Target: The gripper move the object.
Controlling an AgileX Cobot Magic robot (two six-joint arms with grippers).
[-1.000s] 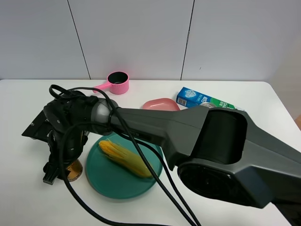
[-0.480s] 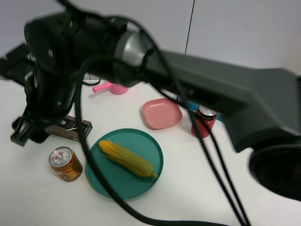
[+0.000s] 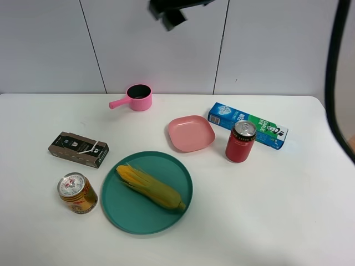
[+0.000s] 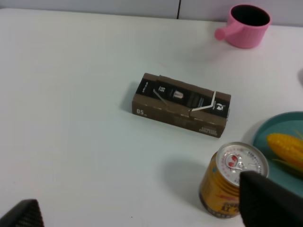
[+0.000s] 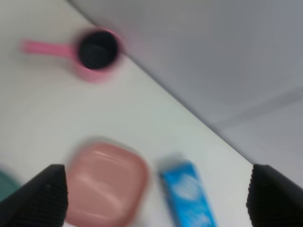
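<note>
The short orange-gold can (image 3: 77, 193) with a silver pull-tab top stands upright on the white table, just left of the teal plate (image 3: 133, 213). Nothing touches it. In the left wrist view the can (image 4: 234, 180) is close to one black fingertip (image 4: 267, 198). The left gripper (image 4: 142, 205) is open and empty. The right gripper (image 5: 158, 191) is open and empty in a blurred view, high above the back of the table. In the exterior view only a black piece of the gripper (image 3: 169, 12) shows at the top edge.
A corn cob (image 3: 148, 187) lies on the teal plate. A brown box (image 3: 78, 149) lies behind the can. A pink cup (image 3: 137, 97), a pink dish (image 3: 191, 133), a taller red can (image 3: 241, 141) and a blue box (image 3: 248, 125) are farther back. A black cable (image 3: 331, 72) hangs at the right edge.
The big dark arm, down over the can one second ago, has risen up and away. The can stays standing by the teal plate, uncovered.
</note>
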